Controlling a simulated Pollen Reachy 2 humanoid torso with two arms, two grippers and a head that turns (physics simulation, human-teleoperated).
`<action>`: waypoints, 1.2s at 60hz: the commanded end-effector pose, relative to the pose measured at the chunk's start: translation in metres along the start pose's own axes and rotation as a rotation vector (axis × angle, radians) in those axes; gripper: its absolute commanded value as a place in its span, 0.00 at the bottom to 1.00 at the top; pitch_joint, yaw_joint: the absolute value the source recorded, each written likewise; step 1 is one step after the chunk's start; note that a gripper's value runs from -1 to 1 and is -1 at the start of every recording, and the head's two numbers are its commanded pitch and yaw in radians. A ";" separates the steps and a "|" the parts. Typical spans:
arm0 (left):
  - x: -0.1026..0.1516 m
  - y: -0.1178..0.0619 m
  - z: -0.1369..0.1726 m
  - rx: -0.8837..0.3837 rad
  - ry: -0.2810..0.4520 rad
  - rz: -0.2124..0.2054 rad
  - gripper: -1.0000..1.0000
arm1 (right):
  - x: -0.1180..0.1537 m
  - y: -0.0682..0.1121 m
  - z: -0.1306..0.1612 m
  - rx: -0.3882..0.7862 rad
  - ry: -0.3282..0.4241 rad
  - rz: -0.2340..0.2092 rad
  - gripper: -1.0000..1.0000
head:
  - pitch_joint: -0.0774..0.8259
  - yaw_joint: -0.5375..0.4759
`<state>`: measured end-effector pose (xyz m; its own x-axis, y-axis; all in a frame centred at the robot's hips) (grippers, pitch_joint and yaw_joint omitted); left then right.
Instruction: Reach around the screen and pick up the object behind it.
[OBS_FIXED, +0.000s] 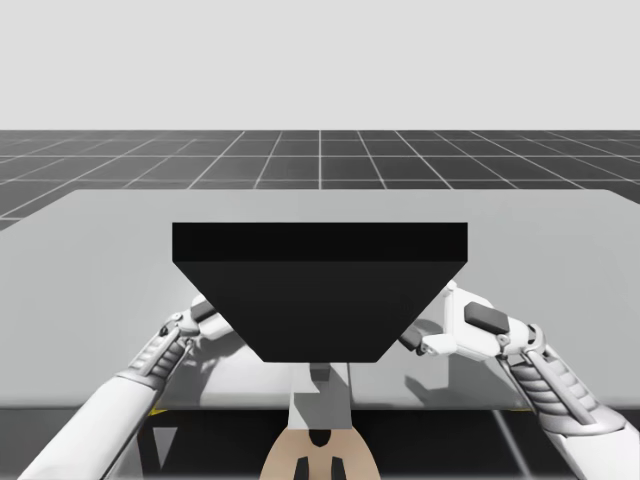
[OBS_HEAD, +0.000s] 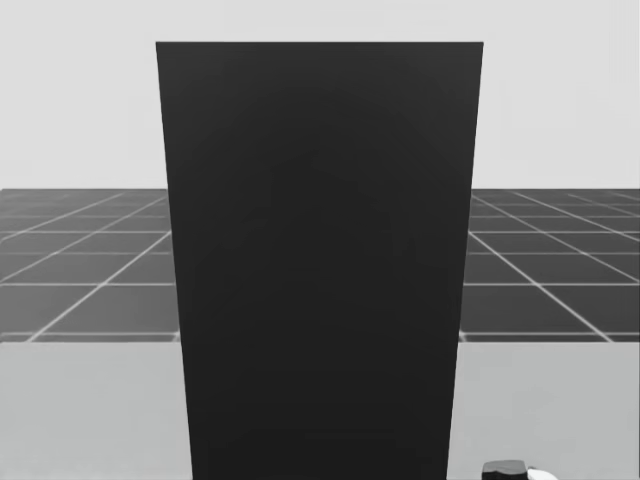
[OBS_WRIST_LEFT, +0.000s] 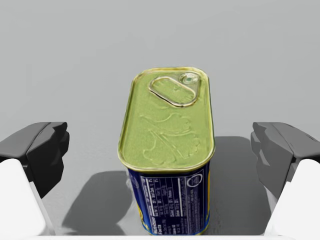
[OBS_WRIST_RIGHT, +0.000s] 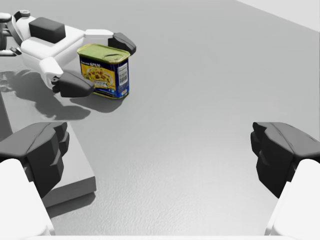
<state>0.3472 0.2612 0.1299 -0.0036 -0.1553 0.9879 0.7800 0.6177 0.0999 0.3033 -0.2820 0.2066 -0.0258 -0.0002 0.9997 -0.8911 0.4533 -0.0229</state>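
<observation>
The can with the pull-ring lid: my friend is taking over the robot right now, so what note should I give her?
Left gripper: open, a finger on each side of the blue rectangular can, neither touching it.
Right gripper: open, empty, over bare table.
Can: upright on the table, greenish-gold lid up. The black screen stands mid-table, with an arm at each side of it.
Done: left arm is round the screen and lined up on the can.
Left to do: shut on the can and lift it.
</observation>
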 end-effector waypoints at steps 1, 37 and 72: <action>-0.004 0.006 -0.012 -0.001 0.011 -0.012 0.00 | -0.001 0.000 -0.001 0.001 0.002 0.013 0.00 | 0.18 0.53; 0.010 0.022 0.034 0.161 0.103 -0.057 1.00 | -0.002 -0.002 0.001 -0.012 -0.005 0.035 0.00 | 0.17 0.52; 0.075 0.084 0.103 0.413 0.018 -0.132 1.00 | -0.003 -0.004 0.003 -0.024 -0.014 0.056 0.00 | 0.16 0.50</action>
<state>0.3381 0.3706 0.1789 0.0366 -0.2631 0.9641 0.5087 0.8353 0.2087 0.3053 -0.2862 0.2045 -0.0772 0.0118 0.9969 -0.8787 0.4717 -0.0737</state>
